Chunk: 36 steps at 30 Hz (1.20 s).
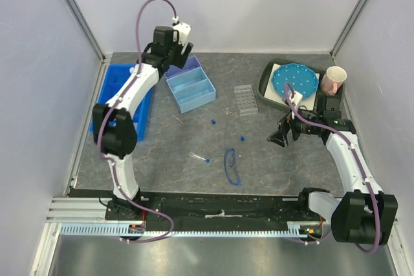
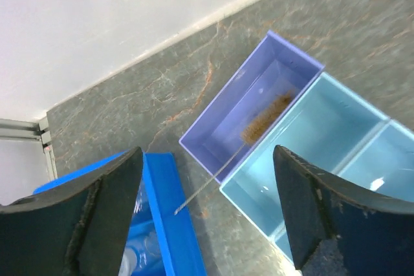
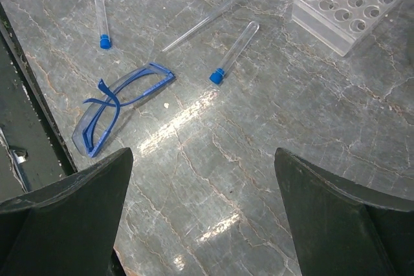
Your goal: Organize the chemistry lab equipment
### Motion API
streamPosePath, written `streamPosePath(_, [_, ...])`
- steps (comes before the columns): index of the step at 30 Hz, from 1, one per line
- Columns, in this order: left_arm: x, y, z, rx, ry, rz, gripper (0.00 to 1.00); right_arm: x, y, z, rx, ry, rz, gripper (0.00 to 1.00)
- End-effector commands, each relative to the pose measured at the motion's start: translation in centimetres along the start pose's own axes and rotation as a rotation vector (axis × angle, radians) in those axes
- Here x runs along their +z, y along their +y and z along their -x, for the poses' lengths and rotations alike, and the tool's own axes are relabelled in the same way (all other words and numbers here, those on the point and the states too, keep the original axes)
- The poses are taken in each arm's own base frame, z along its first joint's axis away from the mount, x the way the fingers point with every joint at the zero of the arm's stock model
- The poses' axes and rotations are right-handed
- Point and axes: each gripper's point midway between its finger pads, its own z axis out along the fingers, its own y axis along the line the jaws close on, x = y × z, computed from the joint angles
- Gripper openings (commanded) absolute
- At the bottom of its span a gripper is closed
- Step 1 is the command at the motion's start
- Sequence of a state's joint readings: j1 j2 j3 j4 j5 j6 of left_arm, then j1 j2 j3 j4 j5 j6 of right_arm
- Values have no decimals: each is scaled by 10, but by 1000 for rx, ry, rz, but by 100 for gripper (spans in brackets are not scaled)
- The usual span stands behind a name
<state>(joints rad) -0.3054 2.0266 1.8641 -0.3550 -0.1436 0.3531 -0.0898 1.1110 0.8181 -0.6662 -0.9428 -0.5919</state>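
Note:
My left gripper [image 1: 181, 55] is open and empty, high over the back of the table. In the left wrist view [image 2: 207, 224] it hangs above a brown bottle brush [image 2: 266, 117] lying in the purple tray [image 2: 259, 88], with its wire handle sticking out over the rim. My right gripper [image 1: 279, 135] is open and empty over bare table [image 3: 204, 224]. Blue-rimmed safety glasses [image 1: 231, 166] [image 3: 119, 98] lie left of it. Blue-capped clear tubes [image 3: 234, 52] [image 3: 101, 21] and a thin glass rod [image 3: 207, 21] lie loose nearby.
A light blue divided tray [image 1: 194, 88] [image 2: 323, 134] adjoins the purple one. A deep blue bin [image 1: 123, 98] [image 2: 165, 218] holding glassware stands at the left. A clear tube rack [image 1: 245, 99] [image 3: 359, 8] sits mid-table. A dark tray [image 1: 265, 79] holds a dotted blue disc [image 1: 294, 81]; a pink mug [image 1: 333, 81] stands beside it.

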Motion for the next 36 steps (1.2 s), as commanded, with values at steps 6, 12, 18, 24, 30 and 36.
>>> streamPosePath(6, [-151, 13, 45, -362, -330, -10, 100, -8, -8, 16, -112, -40, -69, 98])
streamPosePath(12, [-230, -10, -13, -541, -363, -98, 100, -10, -7, 20, -127, -66, -81, 98])
streamPosePath(18, [-265, -59, -98, -641, -278, -213, 100, -6, -6, 22, -88, -74, -49, 98])
streamPosePath(24, [-300, -84, -116, -575, -355, -334, 100, 4, 10, 35, -136, -5, -7, 98])
streamPosePath(30, [-318, -84, -110, -507, -457, -347, 99, 45, 42, 33, -210, 178, 58, 98])
streamPosePath(36, [-313, -74, -132, -534, -374, -251, 99, 84, 71, 14, -290, 328, 138, 98])
